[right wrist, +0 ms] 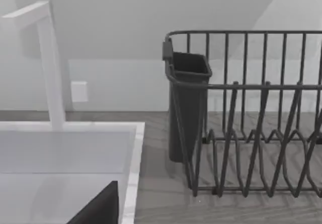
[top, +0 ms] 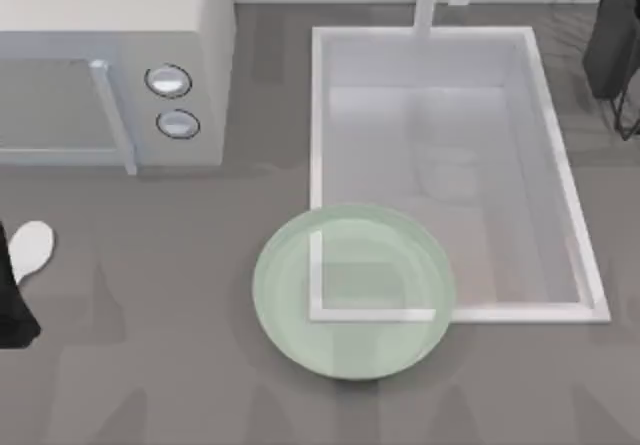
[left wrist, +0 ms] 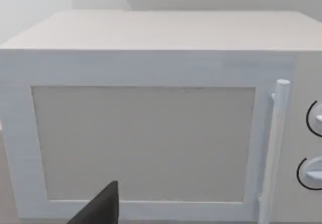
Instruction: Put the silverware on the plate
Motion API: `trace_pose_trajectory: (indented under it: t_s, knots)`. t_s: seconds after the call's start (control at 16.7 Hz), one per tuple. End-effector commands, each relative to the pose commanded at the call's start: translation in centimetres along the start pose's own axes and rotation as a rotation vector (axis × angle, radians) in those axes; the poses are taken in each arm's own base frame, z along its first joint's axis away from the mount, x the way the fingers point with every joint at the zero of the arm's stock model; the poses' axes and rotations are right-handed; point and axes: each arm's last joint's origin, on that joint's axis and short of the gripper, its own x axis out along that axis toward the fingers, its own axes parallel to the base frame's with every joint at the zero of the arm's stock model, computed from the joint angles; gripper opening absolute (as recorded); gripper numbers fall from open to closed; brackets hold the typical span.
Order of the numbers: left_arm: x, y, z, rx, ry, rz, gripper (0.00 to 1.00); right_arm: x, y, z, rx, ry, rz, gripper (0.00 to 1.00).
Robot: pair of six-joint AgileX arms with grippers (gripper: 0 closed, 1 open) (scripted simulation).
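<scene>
The silverware is a white spoon whose oval bowl [top: 31, 248] lies on the grey counter at the far left edge. Its handle is hidden under the black body of my left gripper [top: 14, 300], which is right over it at that edge. The plate [top: 290, 310], pale green and see-through, rests at the centre front, overlapping the front left corner of the sink. It lies well to the right of the spoon. A dark part of my left gripper [left wrist: 100, 208] faces the microwave door. A dark part of my right gripper [right wrist: 100, 206] hangs above the sink rim.
A white microwave [top: 110, 65] with two knobs stands at the back left. The white sink basin [top: 450, 175] with a faucet [top: 428, 0] fills the back right. A black dish rack [top: 615, 40] with a cutlery cup [right wrist: 187, 108] stands at the far right.
</scene>
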Motion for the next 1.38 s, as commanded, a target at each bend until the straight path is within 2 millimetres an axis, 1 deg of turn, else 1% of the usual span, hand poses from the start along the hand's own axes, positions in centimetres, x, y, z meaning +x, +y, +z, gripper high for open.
trace_pose_trajectory:
  t_s: [0.18, 0.3, 0.48, 0.6, 0.72, 0.84, 1.08, 1.2, 1.38]
  knots:
    - [0.0, 0.0, 0.2, 0.002, 0.01, 0.002, 1.0, 0.0, 0.0, 0.0, 0.0, 0.0, 0.0, 1.0]
    - [0.1, 0.1, 1.0, 0.012, 0.059, 0.007, 1.0, 0.0, 0.0, 0.0, 0.0, 0.0, 0.0, 1.0]
    - [0.7, 0.2, 2.8, 0.036, 0.21, 0.014, 1.0, 0.0, 0.0, 0.0, 0.0, 0.0, 0.0, 1.0]
    - [1.7, 0.4, 4.1, 0.054, 0.366, 0.015, 1.0, 0.0, 0.0, 0.0, 0.0, 0.0, 0.0, 1.0]
    - [3.4, 0.6, 4.9, 0.071, 0.561, 0.012, 1.0, 0.0, 0.0, 0.0, 0.0, 0.0, 0.0, 1.0]
    - [5.5, 0.9, 5.2, 0.084, 0.776, 0.002, 1.0, 0.0, 0.0, 0.0, 0.0, 0.0, 0.0, 1.0]
    - [10.3, 1.6, 4.7, 0.095, 1.173, -0.03, 1.0, 0.0, 0.0, 0.0, 0.0, 0.0, 0.0, 1.0]
    - [12.4, 2.1, 4.3, 0.097, 1.319, -0.047, 1.0, 0.0, 0.0, 0.0, 0.0, 0.0, 0.0, 1.0]
    - [15.0, 2.7, 3.8, 0.096, 1.472, -0.07, 1.0, 0.0, 0.0, 0.0, 0.0, 0.0, 0.0, 1.0]
